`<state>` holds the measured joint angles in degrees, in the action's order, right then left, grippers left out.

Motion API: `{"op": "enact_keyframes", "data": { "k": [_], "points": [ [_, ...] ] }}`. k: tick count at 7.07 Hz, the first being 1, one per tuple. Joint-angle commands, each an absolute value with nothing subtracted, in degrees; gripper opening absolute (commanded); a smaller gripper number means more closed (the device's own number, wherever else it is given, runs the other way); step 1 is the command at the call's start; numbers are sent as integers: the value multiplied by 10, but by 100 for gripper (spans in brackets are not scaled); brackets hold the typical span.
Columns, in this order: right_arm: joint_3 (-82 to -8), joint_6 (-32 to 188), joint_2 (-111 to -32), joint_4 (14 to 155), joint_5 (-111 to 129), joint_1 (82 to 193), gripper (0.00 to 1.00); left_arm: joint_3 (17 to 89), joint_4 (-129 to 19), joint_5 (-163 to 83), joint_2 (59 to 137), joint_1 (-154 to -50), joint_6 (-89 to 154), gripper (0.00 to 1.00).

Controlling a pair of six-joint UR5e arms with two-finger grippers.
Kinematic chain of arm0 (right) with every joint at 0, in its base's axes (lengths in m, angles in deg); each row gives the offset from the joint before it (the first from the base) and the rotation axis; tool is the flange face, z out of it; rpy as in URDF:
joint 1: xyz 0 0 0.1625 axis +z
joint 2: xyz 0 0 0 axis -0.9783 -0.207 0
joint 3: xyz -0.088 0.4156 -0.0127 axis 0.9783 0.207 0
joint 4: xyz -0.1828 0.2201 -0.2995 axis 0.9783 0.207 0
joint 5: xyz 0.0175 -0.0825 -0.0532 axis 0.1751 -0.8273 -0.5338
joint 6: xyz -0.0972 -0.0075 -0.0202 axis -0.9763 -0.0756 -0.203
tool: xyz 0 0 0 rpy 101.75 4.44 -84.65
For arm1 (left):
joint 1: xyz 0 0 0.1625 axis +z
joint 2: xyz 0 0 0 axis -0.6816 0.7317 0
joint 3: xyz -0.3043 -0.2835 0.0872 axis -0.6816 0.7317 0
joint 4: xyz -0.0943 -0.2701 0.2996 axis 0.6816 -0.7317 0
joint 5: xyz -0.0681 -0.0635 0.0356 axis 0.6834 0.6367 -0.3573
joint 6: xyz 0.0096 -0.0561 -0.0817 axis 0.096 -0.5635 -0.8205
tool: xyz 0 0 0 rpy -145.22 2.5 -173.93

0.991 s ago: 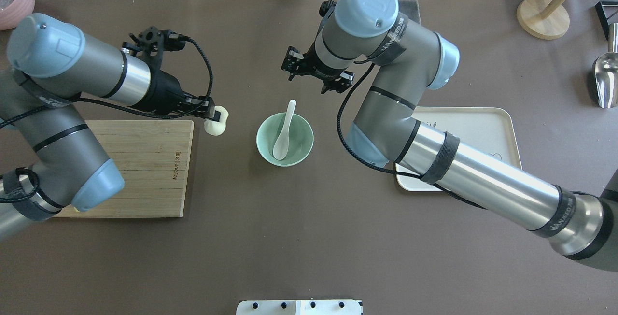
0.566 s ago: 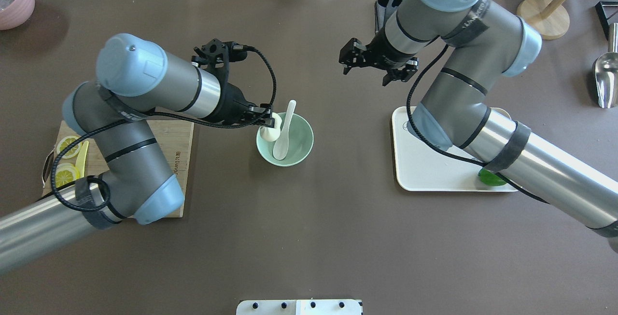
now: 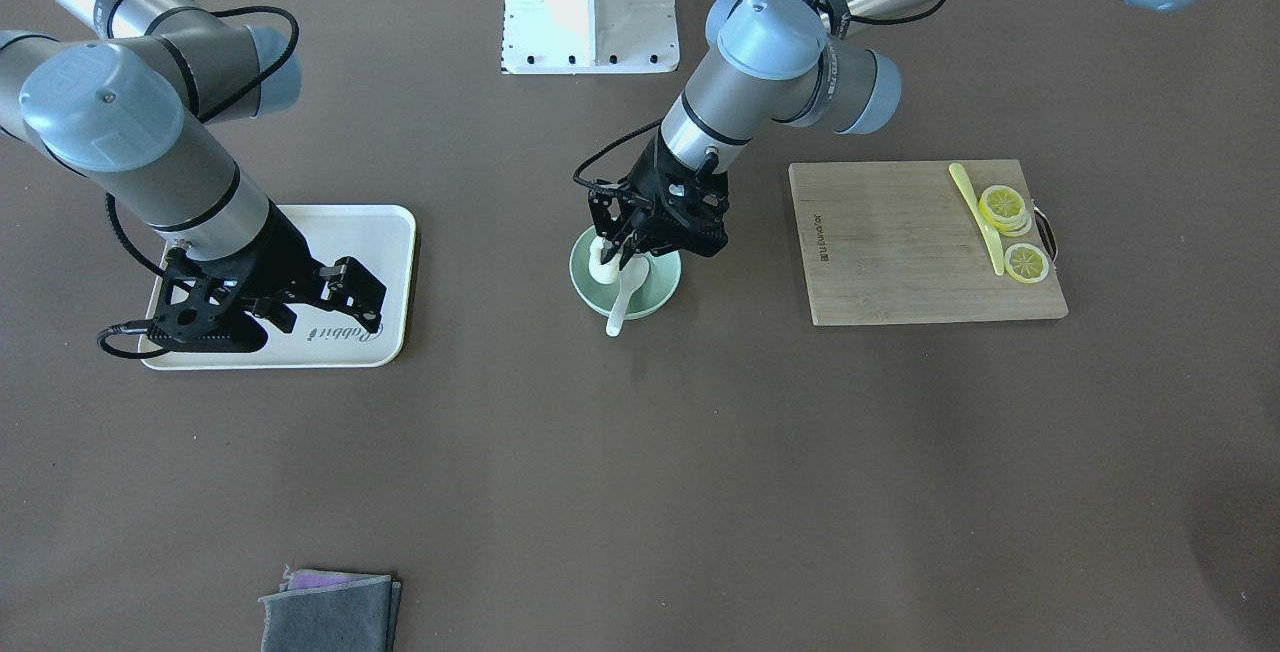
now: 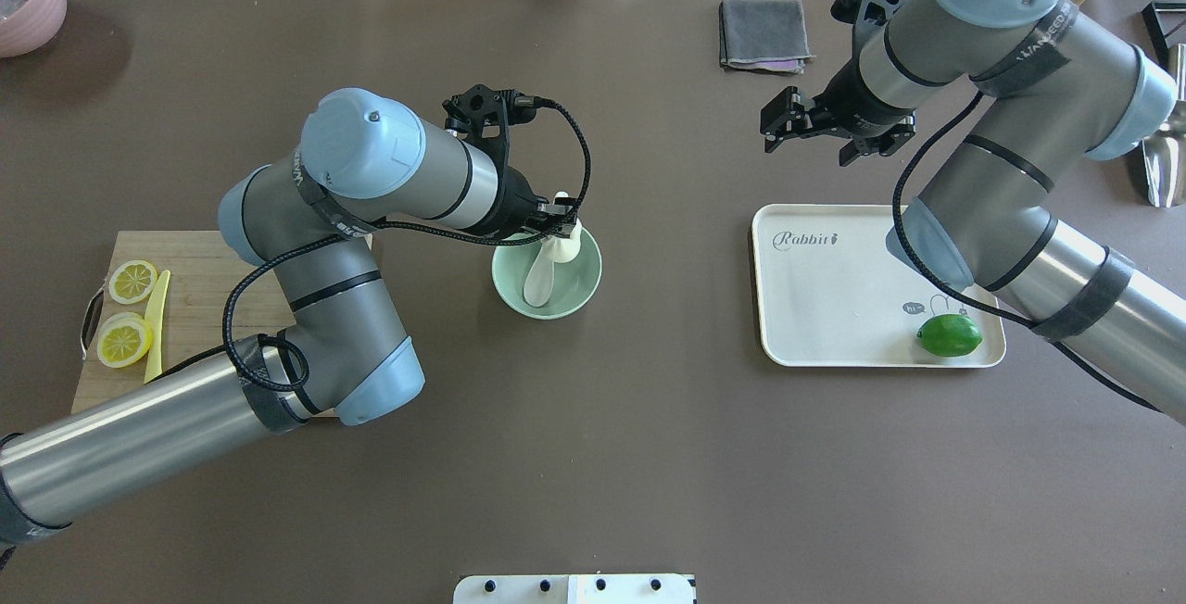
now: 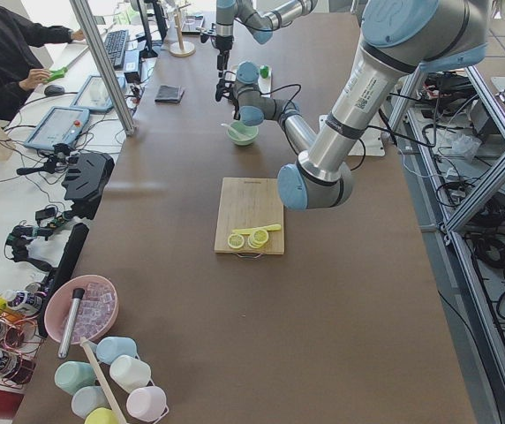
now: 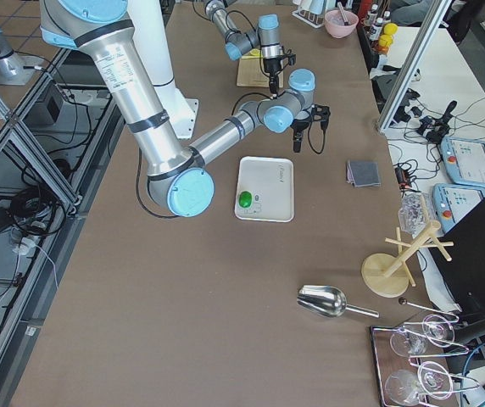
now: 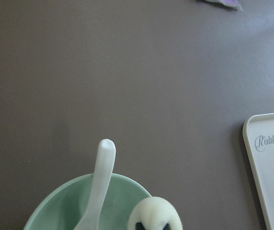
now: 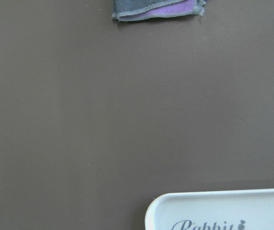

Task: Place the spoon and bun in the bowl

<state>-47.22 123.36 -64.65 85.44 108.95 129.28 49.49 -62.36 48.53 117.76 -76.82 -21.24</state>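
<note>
The bun [image 4: 567,248] is held directly over the bowl [image 4: 556,306], beside the spoon [image 4: 537,284] that is laid inside with its handle over the far rim. The left jaws are clenched on the bun. The right jaws are spread and empty, well apart over the bench [image 4: 593,456].

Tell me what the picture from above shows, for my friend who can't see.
The left gripper holds the white bun over the green bowl, where the spoon lies. The right gripper hangs open beyond the tray with a lime.
</note>
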Motion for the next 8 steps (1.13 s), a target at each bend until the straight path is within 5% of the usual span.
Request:
{"op": "enact_keyframes", "data": {
  "k": [1, 4, 6, 8],
  "points": [
    [-481, 1197, -660, 866, 1092, 1312, 100, 492, -633, 460, 1175, -767, -210, 98],
    [-493, 1063, -716, 880, 1133, 1375, 100, 565, -609, 450, 1102, -807, -115, 98],
    [-491, 947, -779, 874, 1164, 1426, 100, 652, -519, 465, 995, -902, 25, 98],
    [-488, 934, -837, 871, 1155, 1465, 100, 657, -517, 578, 892, -1062, 294, 98]
  ]
}}
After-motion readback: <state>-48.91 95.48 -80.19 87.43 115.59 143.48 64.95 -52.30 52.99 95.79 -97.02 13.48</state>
